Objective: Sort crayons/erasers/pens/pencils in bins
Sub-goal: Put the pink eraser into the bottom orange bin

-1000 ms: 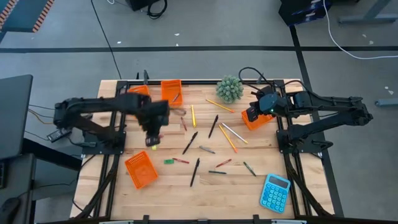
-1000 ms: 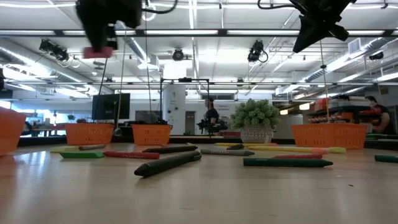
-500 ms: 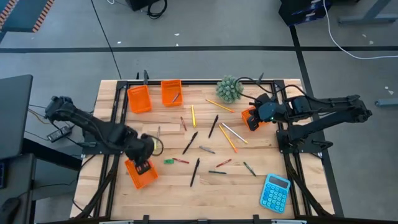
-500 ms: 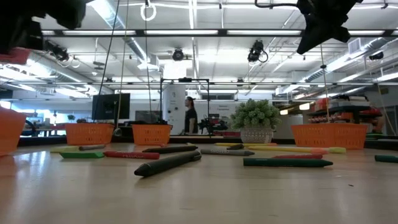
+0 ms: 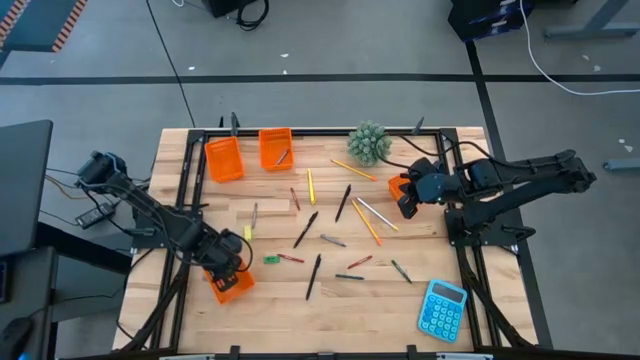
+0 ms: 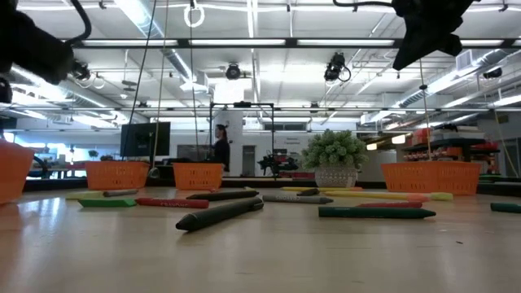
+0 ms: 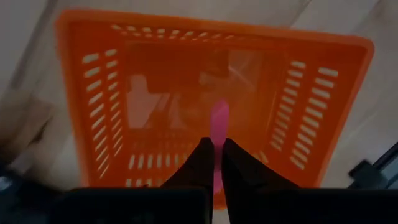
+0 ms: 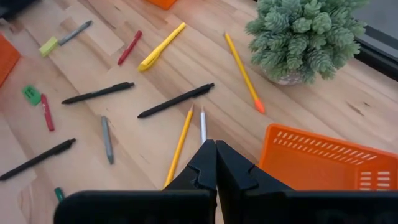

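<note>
Left hand (image 7: 213, 163) is right above the orange bin (image 7: 99, 112) at the near-left of the tabletop (image 5: 380, 300), fingers pinched tight on a small pink eraser (image 7: 218, 124). It's held over the middle of the open basket, which reads as lining up a drop so the eraser lands inside and doesn't clip the mesh wall. In the high view the left hand (image 5: 226, 262) sits squarely on that bin (image 5: 229, 281), arm reaching in from the left edge.

Over on the other side, the right hand (image 5: 408, 198) waits just beside the right-hand bin (image 5: 401, 184), fingers pressed together with nothing between them. Its wrist view looks out past that bin (image 8: 323, 163) across the scatter: black pens (image 8: 176, 100), a yellow pencil (image 8: 180, 145) next to a whitish one (image 8: 203, 124), a red crayon (image 8: 130, 47), a green eraser (image 8: 31, 93), and the potted plant (image 8: 305, 34) at the far edge.

Two more bins (image 5: 223, 158) stand side by side at the back; the right one of the pair (image 5: 275, 148) already has something thin in it, too small to name. A blue calculator (image 5: 442, 309) sits in the near-right corner, well apart from the sorting. Most of the sticks are unsorted, so my read is this job is in its early part, and letting go of the eraser is the step in hand.
</note>
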You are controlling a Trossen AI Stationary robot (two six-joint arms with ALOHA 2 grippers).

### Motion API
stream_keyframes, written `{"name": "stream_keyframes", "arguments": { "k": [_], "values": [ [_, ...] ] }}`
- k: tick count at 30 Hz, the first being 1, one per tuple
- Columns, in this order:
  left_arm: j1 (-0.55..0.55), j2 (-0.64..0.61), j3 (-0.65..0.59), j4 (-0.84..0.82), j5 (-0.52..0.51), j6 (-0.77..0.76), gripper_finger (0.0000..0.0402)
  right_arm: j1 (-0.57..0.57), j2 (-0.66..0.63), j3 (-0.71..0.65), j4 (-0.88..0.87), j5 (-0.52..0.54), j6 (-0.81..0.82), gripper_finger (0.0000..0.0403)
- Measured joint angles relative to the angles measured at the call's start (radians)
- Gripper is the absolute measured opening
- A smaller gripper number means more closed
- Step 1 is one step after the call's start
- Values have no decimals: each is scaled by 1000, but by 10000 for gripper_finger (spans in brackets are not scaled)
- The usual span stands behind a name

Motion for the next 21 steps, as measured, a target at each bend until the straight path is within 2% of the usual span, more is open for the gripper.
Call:
{"name": "stream_keyframes", "arguments": {
  "k": [11,16,21],
  "values": [
    [18,0,-113,127,-30,-74,19,4,0,0,0,0,3,8],
    [17,16,-115,133,-81,-73,25,4,0,0,0,0,3,8],
    [16,79,-115,168,-88,-70,27,4,0,0,0,0,0,8]
  ]
}}
